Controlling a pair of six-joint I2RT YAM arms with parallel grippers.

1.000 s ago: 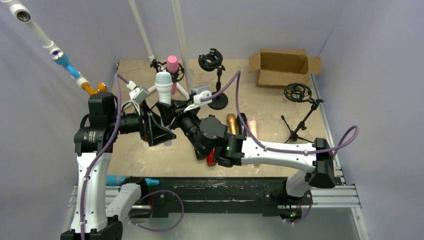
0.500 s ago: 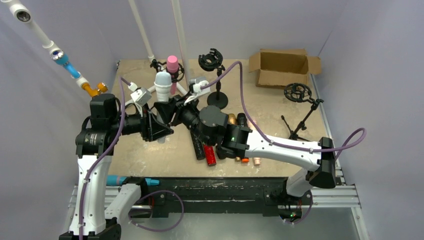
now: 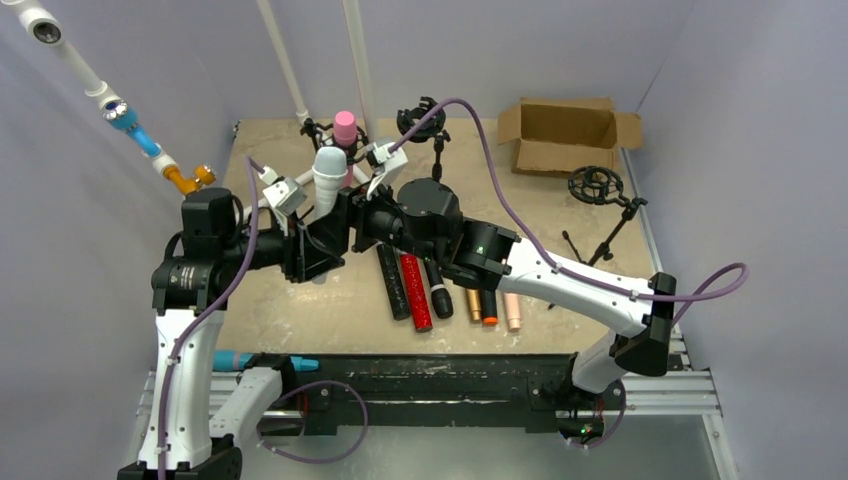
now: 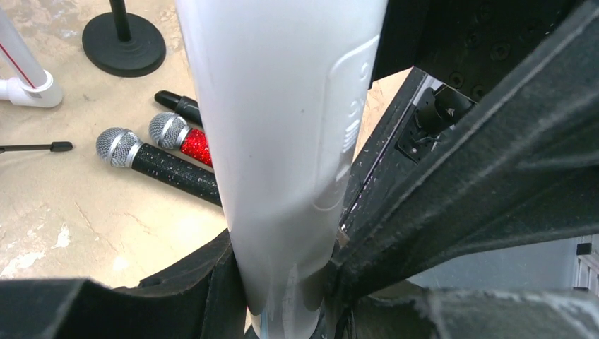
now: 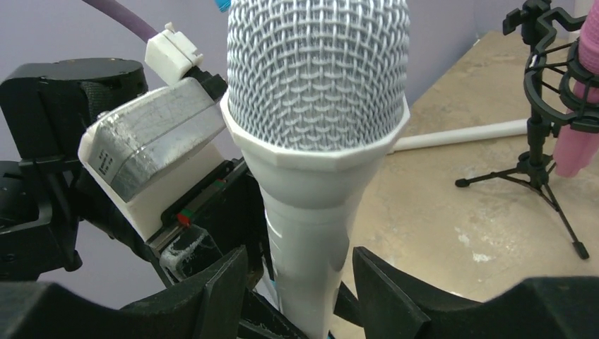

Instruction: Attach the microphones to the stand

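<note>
Over the table [image 3: 290, 300], the left gripper [image 3: 320, 240] clenches the white mic [image 3: 328, 172] upright, near the pink mic [image 3: 345, 128] in its stand [image 5: 540, 134]. The right gripper [image 5: 300, 272] is unclenched, fingers spread either side of the handle. Loose mics [image 3: 414, 292] lie in a row nearby.

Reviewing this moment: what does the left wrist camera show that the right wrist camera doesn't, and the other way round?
Only the left wrist: the black glitter microphone and red glitter microphone lying side by side on the table, plus a round black stand base. Only the right wrist: the mesh head of the white microphone, and the pink microphone sitting in a shock mount on a tripod stand. Both: the white microphone's body up close at centre, with the tan table behind.
</note>
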